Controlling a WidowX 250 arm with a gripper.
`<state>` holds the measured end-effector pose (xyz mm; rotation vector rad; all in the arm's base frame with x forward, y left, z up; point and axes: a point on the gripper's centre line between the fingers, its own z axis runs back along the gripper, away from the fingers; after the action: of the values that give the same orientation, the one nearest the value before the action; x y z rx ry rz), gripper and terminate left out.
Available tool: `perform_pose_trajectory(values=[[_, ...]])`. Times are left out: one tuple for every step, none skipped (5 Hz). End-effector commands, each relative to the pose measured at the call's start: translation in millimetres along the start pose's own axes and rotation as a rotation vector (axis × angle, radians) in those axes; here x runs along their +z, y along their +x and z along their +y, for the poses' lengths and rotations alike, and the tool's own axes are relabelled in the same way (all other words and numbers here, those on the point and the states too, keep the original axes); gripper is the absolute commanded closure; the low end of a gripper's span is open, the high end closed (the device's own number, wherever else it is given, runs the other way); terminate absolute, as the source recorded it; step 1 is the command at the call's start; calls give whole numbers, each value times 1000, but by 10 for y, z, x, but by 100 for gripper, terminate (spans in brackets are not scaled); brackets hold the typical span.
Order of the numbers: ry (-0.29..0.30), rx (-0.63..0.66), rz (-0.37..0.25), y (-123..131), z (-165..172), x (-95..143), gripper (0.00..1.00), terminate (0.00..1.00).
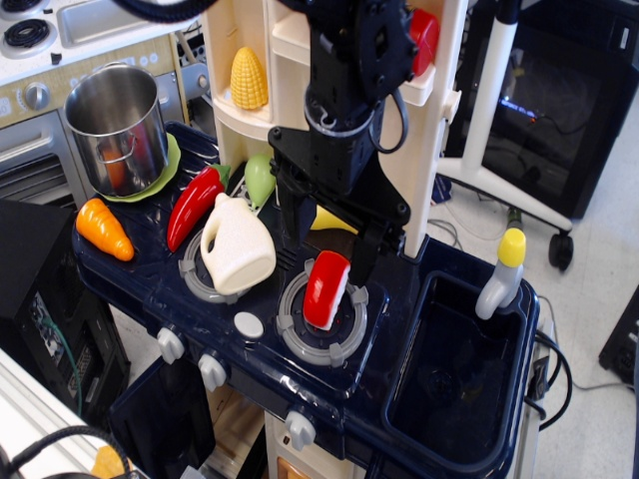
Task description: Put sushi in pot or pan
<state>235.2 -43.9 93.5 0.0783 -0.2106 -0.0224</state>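
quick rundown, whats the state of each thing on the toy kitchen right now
gripper: open, fingers either side of the sushi's upper end
sushi: lying on the right burner
pot: upright, on a green plate
white jug: lying on the left burner
chili pepper: lying flat
corn: upright on shelf

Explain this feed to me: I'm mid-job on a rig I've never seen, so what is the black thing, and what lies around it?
One camera looks down from above at a toy kitchen. The black thing is the robot arm; its tool hangs open, one finger on each side of the sushi on the right burner, holding nothing yet. The steel pot stands at the far left corner. Between them lie a white jug and a red chili; a carrot is at the left edge, in front of the pot. The sink is on the right.
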Motion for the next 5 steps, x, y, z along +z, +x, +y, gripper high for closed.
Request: perform_pose_trajectory(values=[[-45, -26, -48, 89, 17, -265, 0, 0], [-58, -32, -60, 105, 94, -417, 0, 0], [-104, -35, -52, 111, 56, -530, 0, 0], [-101, -17, -74, 78, 28, -657, 0, 0], [-89, 6, -69, 53, 9, -648, 100, 0]])
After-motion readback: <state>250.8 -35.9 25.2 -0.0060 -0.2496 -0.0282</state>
